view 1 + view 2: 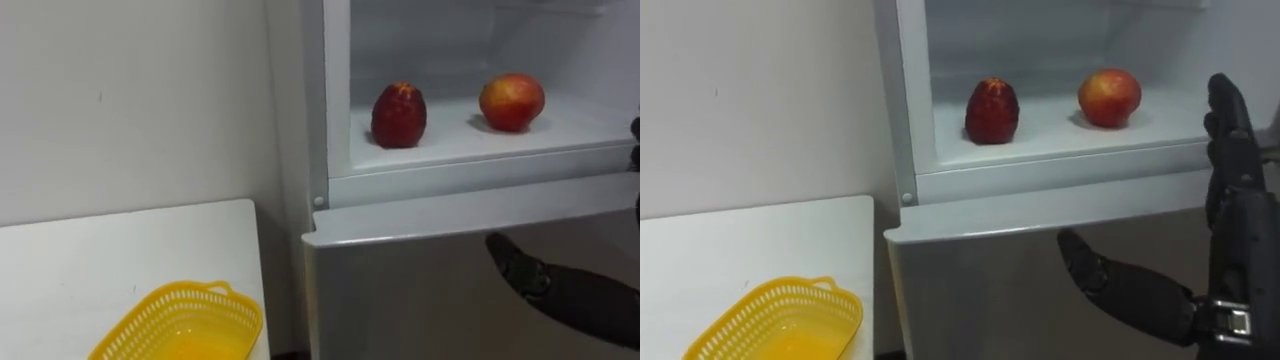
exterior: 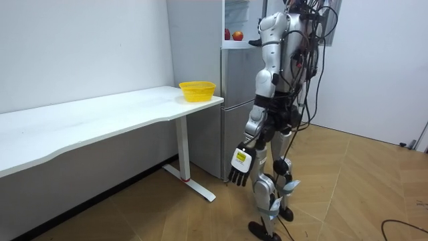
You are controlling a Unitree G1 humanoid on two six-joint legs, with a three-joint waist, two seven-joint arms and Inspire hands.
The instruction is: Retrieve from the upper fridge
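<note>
The robot is standing close in front of the tall white fridge (image 2: 234, 120), whose upper compartment is open, and it is holding its right hand (image 1: 1235, 235) up at the level of that compartment's lower edge. This hand is gripping nothing. Its fingers (image 1: 1225, 110) are pointing straight up at the right side of the opening and the thumb (image 1: 1090, 268) is spreading far to the left, so the hand is wide apart. I judge this to be a preparation for closing around a fruit. The things to retrieve are both lying on the white shelf (image 1: 470, 142) inside: a dark red, pointed fruit (image 1: 399, 115) on the left and a round red and yellow apple (image 1: 512, 102) on the right, well apart from each other and neither touching the hand. The apple is lying nearer to the hand, so it is probably the easier one to reach first. The left hand (image 2: 239, 169) is hanging beside the thigh with relaxed fingers, idle. On the white desk (image 1: 90, 270) to the left of the fridge, a yellow plastic mesh basket (image 1: 180, 322) is sitting at the desk's right end, close to the fridge, probably so that a fruit is needing only a short way to be put in it.
</note>
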